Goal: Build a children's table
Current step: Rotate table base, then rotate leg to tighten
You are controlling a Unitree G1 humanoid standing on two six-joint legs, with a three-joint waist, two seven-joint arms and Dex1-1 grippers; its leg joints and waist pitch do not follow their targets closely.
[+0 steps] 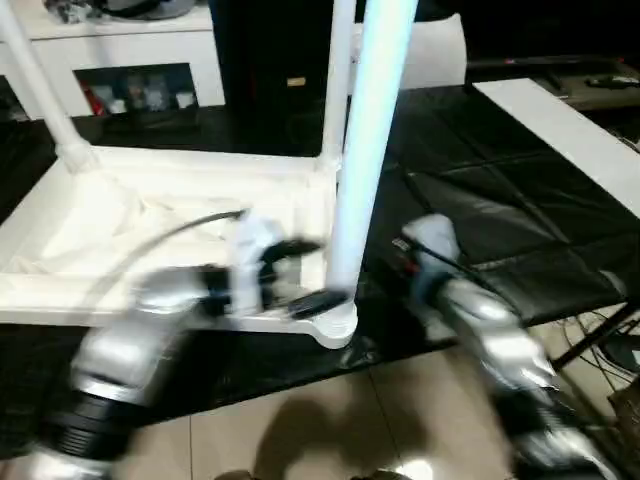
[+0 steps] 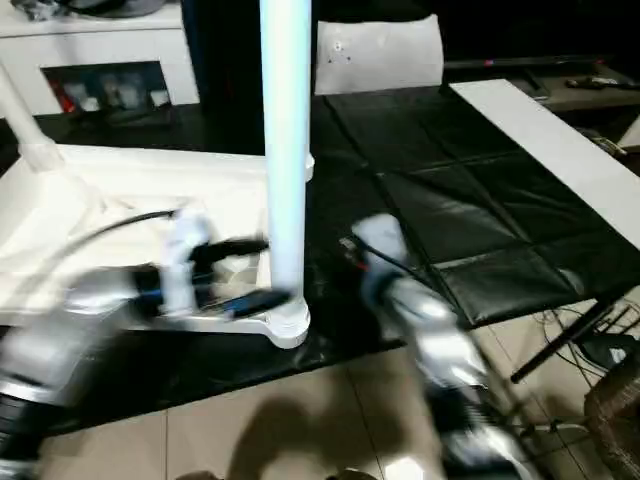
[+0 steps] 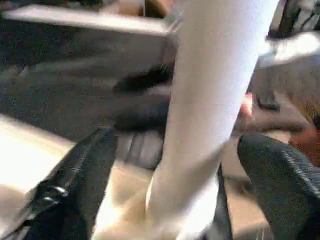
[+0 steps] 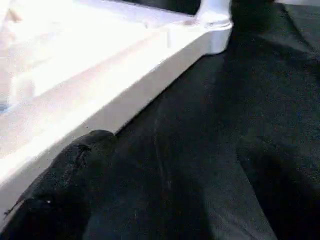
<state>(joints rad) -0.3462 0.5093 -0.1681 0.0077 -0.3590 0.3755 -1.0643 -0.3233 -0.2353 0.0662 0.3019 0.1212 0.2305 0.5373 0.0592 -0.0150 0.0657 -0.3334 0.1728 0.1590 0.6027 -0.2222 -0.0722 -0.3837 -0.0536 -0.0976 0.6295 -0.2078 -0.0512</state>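
Legs rose from the white plastic rectangular table top, which lay upside down on the black padded mat with its ribbed underside facing up. 3 long white tapered tube legs were visible: the nearest leg stood upright in the round corner socket at the near right corner, a 2nd leg stood at the far right corner, and a 3rd leg leaned at the far left corner.

The left gripper reached in from the left with the silver forearm low and roughly level, its 2 black fingers spread apart on either side of the nearest leg's base — not clamped on it. The right gripper hung just right of that leg over the mat, forearm angled in from the lower right; its fingers stood wide apart, beside the table top's rim, holding nothing.

A white glass-door cabinet stood behind the mat.
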